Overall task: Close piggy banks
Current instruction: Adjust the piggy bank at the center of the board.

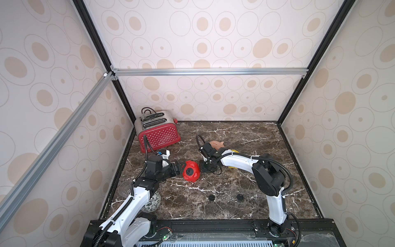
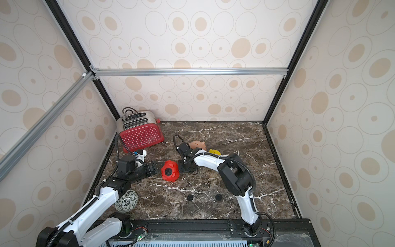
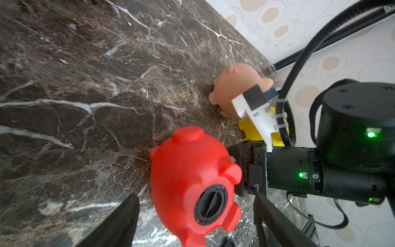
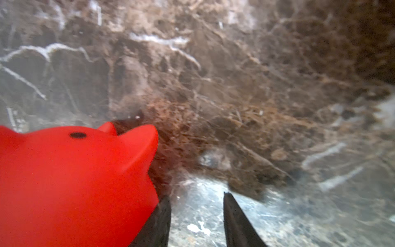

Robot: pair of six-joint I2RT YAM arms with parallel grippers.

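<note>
Progress looks like one bank of three. The red pig (image 1: 191, 171) lies on its side in the middle of the bench (image 1: 245, 136), belly up, with a black plug (image 3: 210, 204) seated in the belly hole (whether it is twisted fully home I cannot tell). The left claw (image 1: 179, 167) is spread wide around the pig without gripping it. The right claw (image 4: 196, 195) stands partly parted and empty, just beside the pig. Farther back, the peach pig (image 1: 216, 144) and the yellow pig (image 1: 235, 151), half hidden by the right arm, probably need closing: two loose plugs (image 1: 211, 197) lie nearer the front.
</note>
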